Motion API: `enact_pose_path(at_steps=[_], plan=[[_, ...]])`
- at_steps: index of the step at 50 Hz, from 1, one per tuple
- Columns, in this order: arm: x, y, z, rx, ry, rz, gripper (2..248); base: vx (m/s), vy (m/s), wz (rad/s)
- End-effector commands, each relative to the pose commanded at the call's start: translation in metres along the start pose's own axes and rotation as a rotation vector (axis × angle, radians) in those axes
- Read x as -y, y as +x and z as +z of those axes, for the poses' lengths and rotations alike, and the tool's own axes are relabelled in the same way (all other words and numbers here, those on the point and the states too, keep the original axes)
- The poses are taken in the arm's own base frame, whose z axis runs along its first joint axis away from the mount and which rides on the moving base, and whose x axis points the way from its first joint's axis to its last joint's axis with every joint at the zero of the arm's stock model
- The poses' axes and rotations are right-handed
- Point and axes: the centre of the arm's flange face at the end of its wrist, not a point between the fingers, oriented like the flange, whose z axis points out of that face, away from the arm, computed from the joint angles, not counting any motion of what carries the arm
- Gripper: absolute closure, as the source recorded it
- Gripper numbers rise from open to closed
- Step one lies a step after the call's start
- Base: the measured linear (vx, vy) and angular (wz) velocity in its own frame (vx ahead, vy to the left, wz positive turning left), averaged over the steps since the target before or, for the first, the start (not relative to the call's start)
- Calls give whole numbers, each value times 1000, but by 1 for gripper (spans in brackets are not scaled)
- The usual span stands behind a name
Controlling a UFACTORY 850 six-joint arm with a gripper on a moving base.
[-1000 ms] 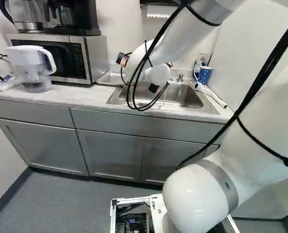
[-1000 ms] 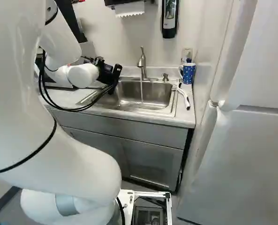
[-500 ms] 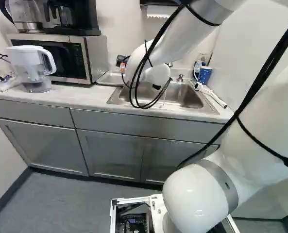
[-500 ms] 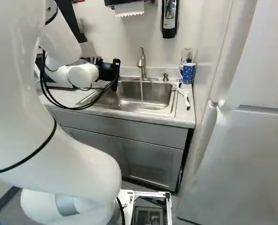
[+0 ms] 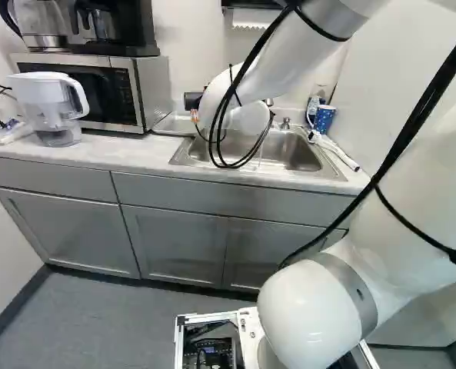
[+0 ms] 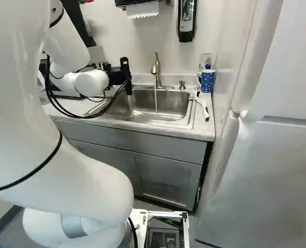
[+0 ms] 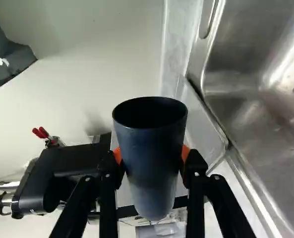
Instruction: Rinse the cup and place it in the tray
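Far left: white pitcher (image 5: 52, 104) upright on the counter (image 5: 108, 155), just beside the microwave (image 5: 128, 84). On top of that, a kettle (image 5: 41, 24) and a black coffee maker (image 5: 108, 27). Grey cabinets (image 5: 174, 231) below.

Next, the tray (image 5: 175, 124), light-coloured, between microwave and sink. From my wrist it lies past the cup, rim close along the sink's edge.

My fingers (image 6: 125, 76) are up over the back-left part of the basin in the right base view, closed onto the dark cup (image 7: 149, 158), orange pads (image 7: 185, 152) against it from two sides. Cup is off the tray, held in the air. Its open mouth shows in the wrist view, nothing visible in the dark inside. A pale streak hangs below my fingers in the right base view; can't tell for certain that it is water.

Sink (image 6: 165, 106): steel, set into the counter. Tap (image 6: 156, 70) at its back, thin stream of water (image 6: 156, 101) falling into the basin. Paper towel (image 6: 142, 10) above, then a dispenser (image 6: 186, 23) on the wall. White-handled brush (image 6: 202, 106) along the sink's right side; spotted blue mug (image 6: 207, 81) upright behind it. Far right, tall white fridge (image 6: 266, 170).
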Motion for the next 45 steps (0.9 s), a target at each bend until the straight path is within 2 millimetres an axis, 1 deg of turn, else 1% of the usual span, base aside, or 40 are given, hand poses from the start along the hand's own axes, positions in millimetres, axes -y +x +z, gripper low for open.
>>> enact_pose_path(at_steps=[45], plan=[[0,0,0,0,0,-473,125,0,0,0]])
